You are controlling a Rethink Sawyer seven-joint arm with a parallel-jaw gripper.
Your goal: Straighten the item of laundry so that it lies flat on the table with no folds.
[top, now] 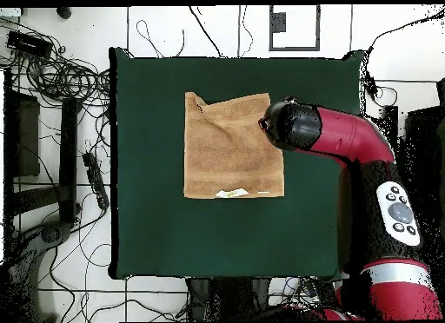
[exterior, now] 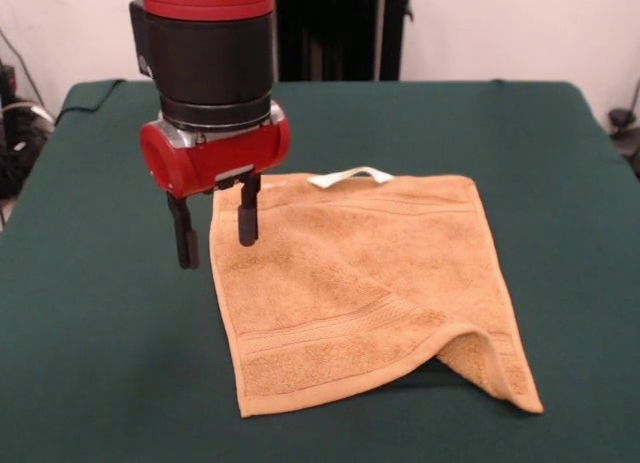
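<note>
Front view: set low across the table (exterior: pixel 90 313) from the robot, facing its pedestal side, near enough that the near edge and both near corners fall outside the picture; far edge and far corners visible near the top. Overhead view: looking straight down from high above the table (top: pixel 148 233), all four edges and corners inside the picture, floor around them, robot base at the bottom. Shared: most of the green tabletop, turned half round between views.
</note>
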